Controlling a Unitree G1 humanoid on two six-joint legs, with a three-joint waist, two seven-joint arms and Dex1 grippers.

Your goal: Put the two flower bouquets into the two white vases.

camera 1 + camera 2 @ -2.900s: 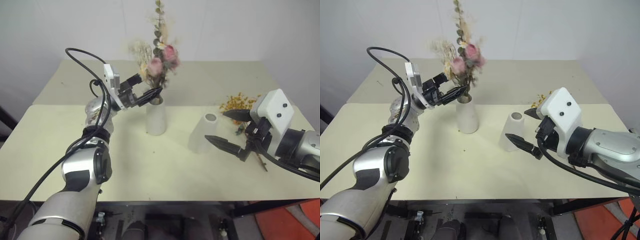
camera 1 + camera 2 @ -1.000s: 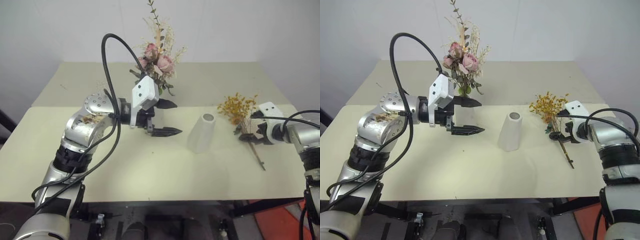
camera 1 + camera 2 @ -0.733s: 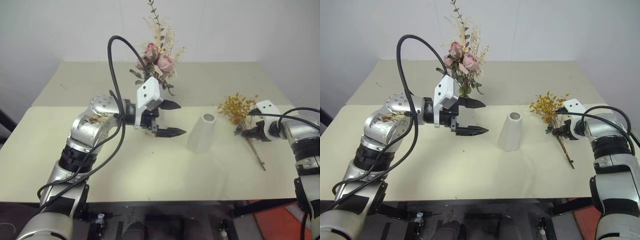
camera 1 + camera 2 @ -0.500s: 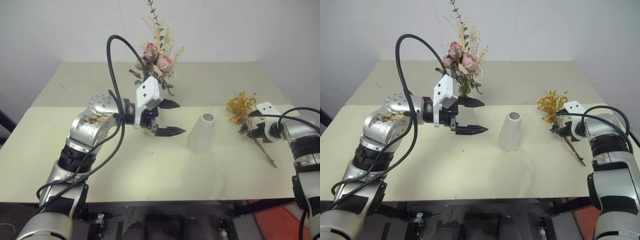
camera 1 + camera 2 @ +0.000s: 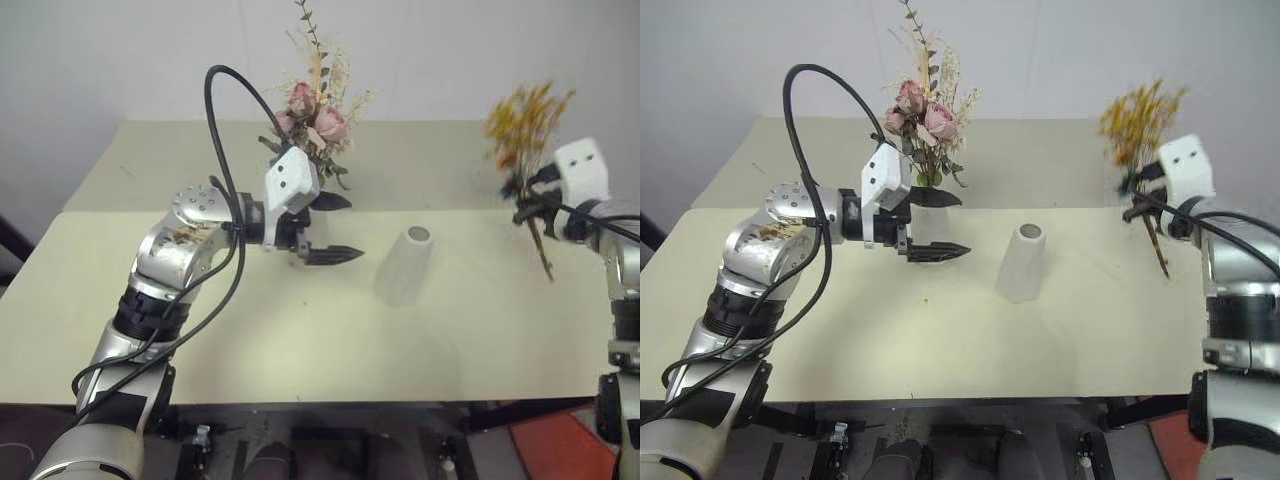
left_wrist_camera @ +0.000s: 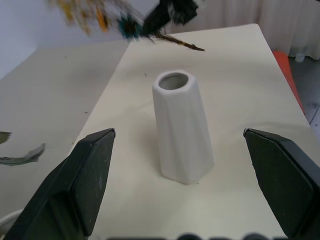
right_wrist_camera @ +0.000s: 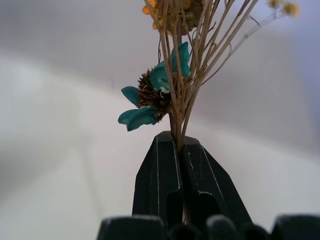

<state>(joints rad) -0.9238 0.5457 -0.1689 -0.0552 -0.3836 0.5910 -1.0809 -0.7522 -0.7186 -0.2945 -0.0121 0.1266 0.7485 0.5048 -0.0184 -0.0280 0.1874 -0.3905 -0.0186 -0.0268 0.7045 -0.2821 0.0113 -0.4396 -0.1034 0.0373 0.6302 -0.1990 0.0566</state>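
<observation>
1. While clamped on the thin brown stems, the right gripper [image 7: 178,150] holds the yellow-orange bouquet [image 5: 524,118] up in the air off the table [image 5: 300,340], at the right side of the scene. Fingers are pressed together with the stems pinched between them.
2. Bouquet long axis is near vertical, slightly tilted: blossoms point up, cut stem ends [image 5: 545,268] point down and hang below the gripper. A teal-petalled bit with a brown centre [image 7: 150,95] sits in the bundle just above the fingertips.
3. Left gripper [image 5: 332,228] is wide open and grasps nothing. It points sideways toward the robot's right, level with the empty white vase [image 5: 404,264], with a clear gap between them. In the left wrist view that vase [image 6: 182,134] stands upright between the two spread fingers [image 6: 85,180], mouth up, touching neither.
4. Empty vase stands near the table's middle, well apart from the lifted bouquet.
5. Pink rose bouquet [image 5: 315,110] stands upright behind the left gripper, blooms up, sprigs reaching highest. Its stems go down behind the gripper; the second vase under it is hidden by the gripper body, so cannot tell how it sits.
</observation>
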